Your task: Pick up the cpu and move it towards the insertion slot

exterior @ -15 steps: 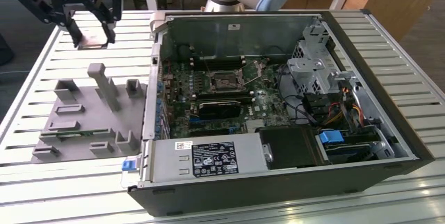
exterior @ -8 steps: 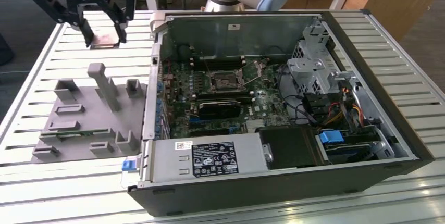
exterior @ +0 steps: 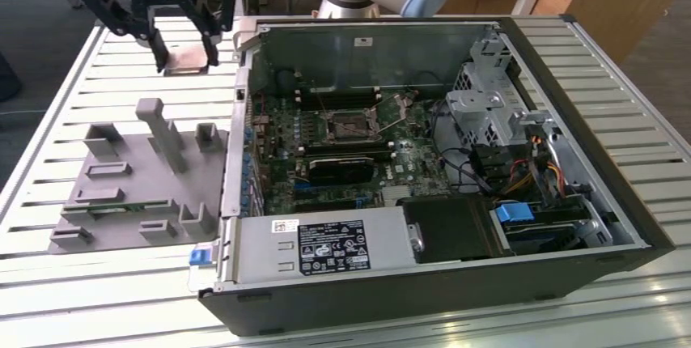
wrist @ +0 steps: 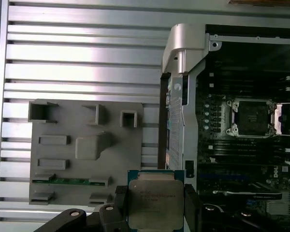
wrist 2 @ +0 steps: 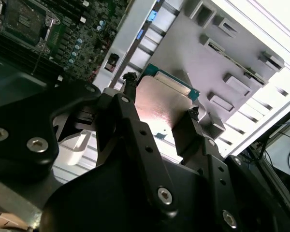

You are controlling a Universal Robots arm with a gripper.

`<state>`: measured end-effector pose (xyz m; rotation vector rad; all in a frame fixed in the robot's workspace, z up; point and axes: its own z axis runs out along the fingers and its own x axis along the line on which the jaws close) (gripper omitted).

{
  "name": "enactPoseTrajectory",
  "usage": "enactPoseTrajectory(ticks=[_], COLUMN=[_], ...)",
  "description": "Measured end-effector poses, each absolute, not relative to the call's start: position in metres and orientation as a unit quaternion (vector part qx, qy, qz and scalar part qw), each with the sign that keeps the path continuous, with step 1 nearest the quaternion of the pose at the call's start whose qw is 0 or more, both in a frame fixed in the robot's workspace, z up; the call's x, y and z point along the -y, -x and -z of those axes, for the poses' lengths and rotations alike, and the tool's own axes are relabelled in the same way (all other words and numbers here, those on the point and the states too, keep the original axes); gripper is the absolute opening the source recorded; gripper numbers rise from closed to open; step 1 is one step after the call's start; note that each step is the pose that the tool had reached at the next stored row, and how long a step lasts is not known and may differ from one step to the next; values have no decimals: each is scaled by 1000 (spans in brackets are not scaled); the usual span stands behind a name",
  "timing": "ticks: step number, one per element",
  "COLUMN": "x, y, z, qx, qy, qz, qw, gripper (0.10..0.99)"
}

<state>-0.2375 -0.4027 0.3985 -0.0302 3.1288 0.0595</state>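
Note:
My gripper [exterior: 187,65] is shut on the cpu [exterior: 190,58], held in the air over the slatted table at the exterior view's far left, beside the open computer case. In both wrist views the cpu [wrist: 155,205] [wrist 2: 159,106] is a flat square chip with a pale metal top and a green edge. A black finger presses on each of two opposite sides [wrist: 155,197] [wrist 2: 162,95]. The insertion slot [exterior: 351,125] [wrist: 253,117] [wrist 2: 24,21] is a dark square socket with a silvery frame on the motherboard inside the case, apart from the chip.
A grey plastic holder [exterior: 141,178] [wrist: 87,150] with raised blocks lies on the table [exterior: 65,121] below the gripper. The case's metal side wall [exterior: 239,121] [wrist: 183,53] stands between the gripper and the motherboard. Drive cages and cables [exterior: 507,121] fill the case's right side.

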Motion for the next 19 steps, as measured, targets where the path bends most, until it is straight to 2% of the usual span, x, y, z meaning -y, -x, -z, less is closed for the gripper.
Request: enactPoseTrajectory(ticks=[19], x=[403], y=[178], z=[-398], qx=[-1000], qy=[10], qz=[-19], qw=[6], gripper=[541])
